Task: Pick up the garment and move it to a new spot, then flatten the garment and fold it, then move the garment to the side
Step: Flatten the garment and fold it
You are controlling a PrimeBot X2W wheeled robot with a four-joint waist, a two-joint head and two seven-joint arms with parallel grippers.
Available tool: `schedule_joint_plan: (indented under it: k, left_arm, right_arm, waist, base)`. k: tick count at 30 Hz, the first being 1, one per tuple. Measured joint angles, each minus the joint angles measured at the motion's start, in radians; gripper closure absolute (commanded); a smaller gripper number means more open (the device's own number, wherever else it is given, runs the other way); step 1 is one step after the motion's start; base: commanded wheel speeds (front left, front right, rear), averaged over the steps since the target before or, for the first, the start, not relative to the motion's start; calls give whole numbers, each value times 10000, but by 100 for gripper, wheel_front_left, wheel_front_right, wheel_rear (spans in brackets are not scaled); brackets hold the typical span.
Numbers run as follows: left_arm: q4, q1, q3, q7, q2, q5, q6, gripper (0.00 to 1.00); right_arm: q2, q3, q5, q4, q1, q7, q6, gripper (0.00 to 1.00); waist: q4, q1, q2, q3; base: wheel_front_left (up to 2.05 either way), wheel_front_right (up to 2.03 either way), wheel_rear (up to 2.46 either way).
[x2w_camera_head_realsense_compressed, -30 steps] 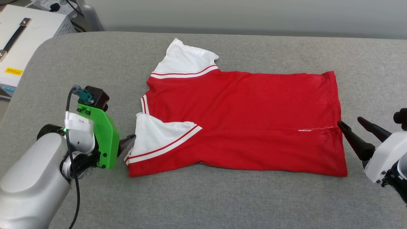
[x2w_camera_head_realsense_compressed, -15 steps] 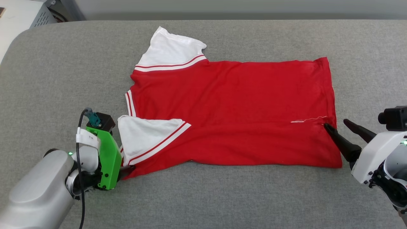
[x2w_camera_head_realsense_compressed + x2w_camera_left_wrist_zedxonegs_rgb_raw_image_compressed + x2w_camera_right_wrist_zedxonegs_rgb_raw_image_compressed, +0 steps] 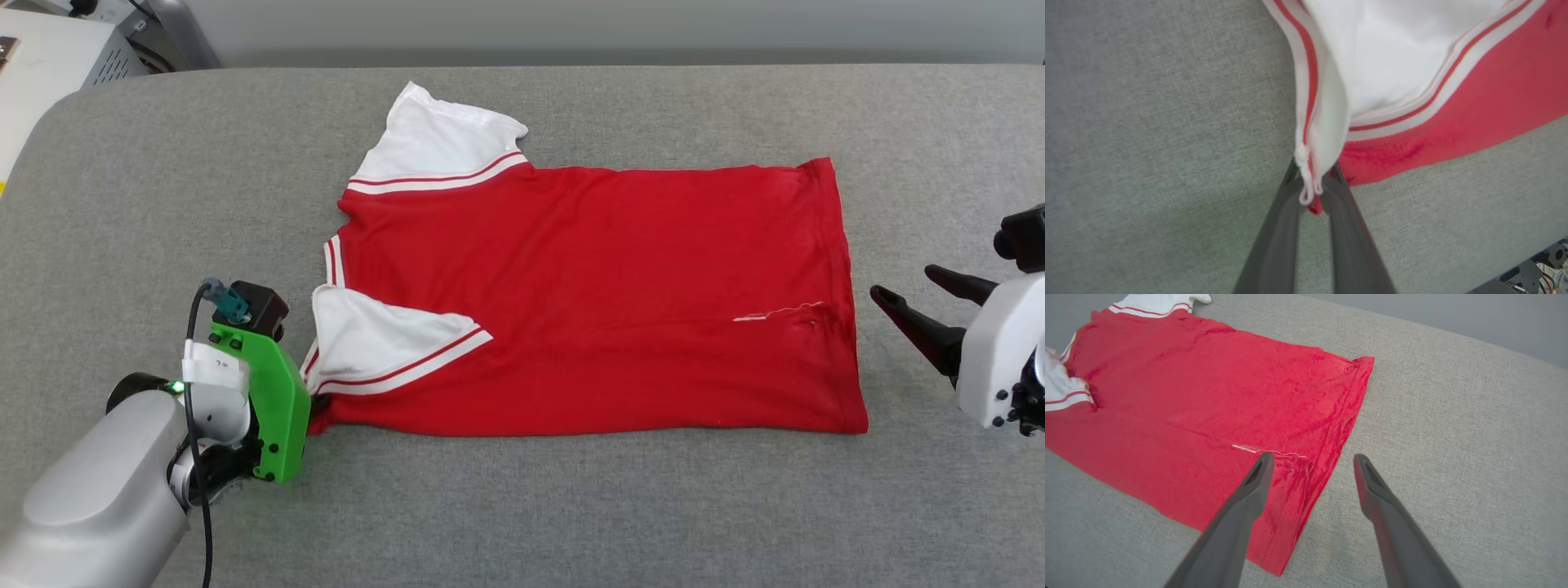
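A: Where's the garment?
B: We see it flat on the grey counter, btwn our two pincers, sleeves twd the left one.
A: Left pincer?
B: Clamped on the corner where white sleeve trim meets red fabric.
A: Right pincer?
B: Fingers apart, just beside the hem, gripping nothing.

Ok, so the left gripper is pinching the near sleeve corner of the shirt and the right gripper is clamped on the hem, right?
Not quite. The right gripper is open, its fingers spread and holding nothing, as the right wrist view shows. The rest stands: the left gripper is pinching the near sleeve corner of the garment.
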Motion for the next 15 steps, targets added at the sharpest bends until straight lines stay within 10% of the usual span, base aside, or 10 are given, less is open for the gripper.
schedule_joint_plan:
  k: [9, 15]
  left_arm:
    - [-997, 40, -12, -481, 307, 88, 50, 100]
    - [-1327, 72, -69, -692, 299, 355, 136, 100]
  right_arm:
    - [-771, 690, 568, 397, -418, 2769, 0, 0]
    - [138, 840, 577, 1923, -412, 2763, 0, 0]
  waist:
    - [232, 0, 0, -132]
    - [412, 0, 0, 25]
  base:
    - [0, 0, 0]
    - [0, 0, 0]
